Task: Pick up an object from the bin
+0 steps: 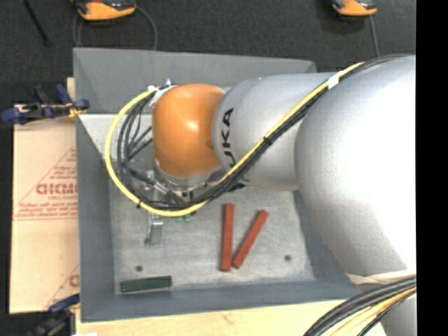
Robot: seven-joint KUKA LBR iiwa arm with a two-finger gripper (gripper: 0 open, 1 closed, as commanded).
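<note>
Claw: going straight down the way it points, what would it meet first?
Probably bare bin floor. The claw hangs over an open patch, apart from the two red sticks and the dark green bar; depth is unclear.

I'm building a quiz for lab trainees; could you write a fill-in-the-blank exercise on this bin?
1. The upright stick and the leaning stick are both ___ in colour.
2. They come closest at their ___ ends in the view.
3. The dark green bar lies to the ___ of both sticks in the view.
4. The arm's rounded wrist cover is ___.
Missing words: red; lower; left; orange.
</note>
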